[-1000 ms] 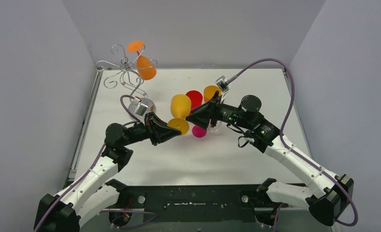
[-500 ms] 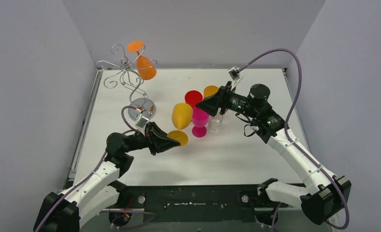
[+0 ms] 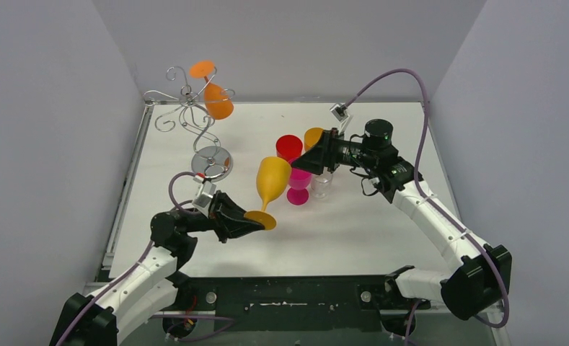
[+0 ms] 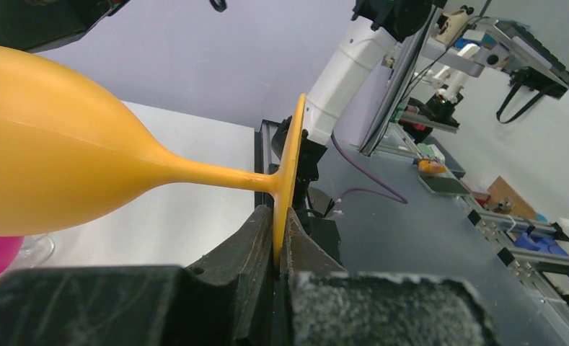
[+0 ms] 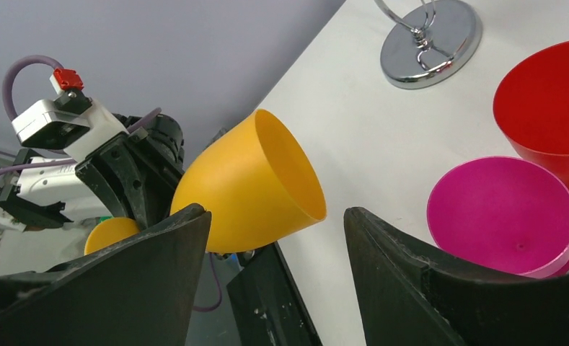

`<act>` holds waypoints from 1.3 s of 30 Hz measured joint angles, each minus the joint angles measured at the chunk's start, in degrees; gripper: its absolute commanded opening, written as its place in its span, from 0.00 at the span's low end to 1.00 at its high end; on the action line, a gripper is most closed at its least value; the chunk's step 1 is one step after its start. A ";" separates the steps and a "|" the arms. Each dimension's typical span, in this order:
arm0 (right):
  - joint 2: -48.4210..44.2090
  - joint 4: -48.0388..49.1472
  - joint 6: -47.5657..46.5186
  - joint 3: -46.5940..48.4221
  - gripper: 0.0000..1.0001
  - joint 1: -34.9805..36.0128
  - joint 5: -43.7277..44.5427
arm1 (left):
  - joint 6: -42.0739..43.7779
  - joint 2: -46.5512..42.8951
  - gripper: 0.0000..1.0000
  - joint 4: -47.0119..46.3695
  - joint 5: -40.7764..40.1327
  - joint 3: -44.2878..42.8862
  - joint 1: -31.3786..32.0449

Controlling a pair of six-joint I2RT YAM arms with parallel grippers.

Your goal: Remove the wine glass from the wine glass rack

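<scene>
Setting: robotics laboratory. Evidence recorded: white flat tabletop (image 3: 382, 223) boxed by plain pale grey panel walls (image 3: 50, 108); white-and-black left robot arm (image 3: 140, 263) and matching right robot arm (image 3: 440, 227) trailed purple cables (image 3: 430, 144); behind the arms, a long grey workbench (image 4: 411, 245) carried loose electronic gear under a grey metal shelf (image 4: 512, 43).

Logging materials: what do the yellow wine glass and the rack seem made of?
Yellow wine glass: probably plastic, opaque and matte. Wine glass rack: thin silver metal wire; its round base looks mirror-polished, showing reflections.
</scene>
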State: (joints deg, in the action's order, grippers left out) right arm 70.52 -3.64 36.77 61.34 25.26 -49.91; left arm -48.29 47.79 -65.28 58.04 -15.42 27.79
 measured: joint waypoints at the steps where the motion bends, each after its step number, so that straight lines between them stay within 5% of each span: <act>1: 0.37 0.00 0.02 0.17 0.68 -0.26 -0.81 | 0.07 -0.33 0.00 -0.55 0.46 0.15 0.00; 10: 4.13 0.66 2.64 1.92 0.66 -2.21 -11.13 | 0.96 -0.61 0.00 -4.63 4.07 0.98 0.11; 17: 7.04 8.76 9.84 1.79 0.49 -1.16 -18.51 | 1.66 3.50 0.00 -8.50 6.19 0.85 1.03; 24: 9.25 17.68 16.70 1.11 0.40 -0.37 -23.06 | 2.49 7.21 0.00 -11.78 7.85 0.57 2.12; 39: 9.79 20.85 20.59 0.48 0.29 1.25 -28.68 | 4.31 8.41 0.00 -14.21 10.38 -0.48 2.91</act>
State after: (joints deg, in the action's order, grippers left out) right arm 80.31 17.21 57.36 61.82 26.50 -78.59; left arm -43.99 56.21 -79.48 68.42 -15.90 30.70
